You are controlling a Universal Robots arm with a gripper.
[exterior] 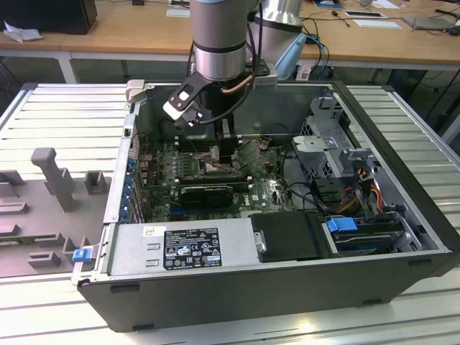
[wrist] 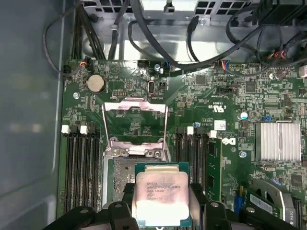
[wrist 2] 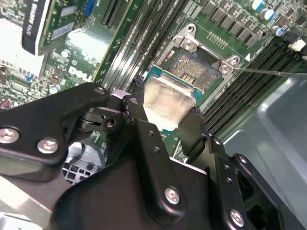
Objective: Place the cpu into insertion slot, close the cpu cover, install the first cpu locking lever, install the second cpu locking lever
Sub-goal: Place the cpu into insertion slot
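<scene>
My gripper (wrist: 162, 203) is shut on the cpu (wrist: 160, 194), a pale silver square chip with a green edge, held by two opposite sides between black fingers (wrist: 198, 201). The cpu hovers low over the insertion slot (wrist: 120, 175), covering most of it, and the slot's brownish contact field shows beside the chip. In the second wrist view the cpu (wrist 2: 165, 100) hangs tilted just short of the insertion slot (wrist 2: 196, 67). The cpu cover (wrist: 136, 104) is swung open beyond the slot, with green board showing through its square opening. In the exterior view the gripper (exterior: 227, 159) reaches down into the computer case.
Long black memory slots (wrist: 81, 163) flank the socket on both sides. A thin metal lever rod (wrist 2: 273, 72) sticks out by the socket corner. A finned heat sink (wrist: 279, 141), black cables (wrist: 158, 43), the power supply (exterior: 190, 244) and a drive cage (exterior: 338, 136) crowd the case.
</scene>
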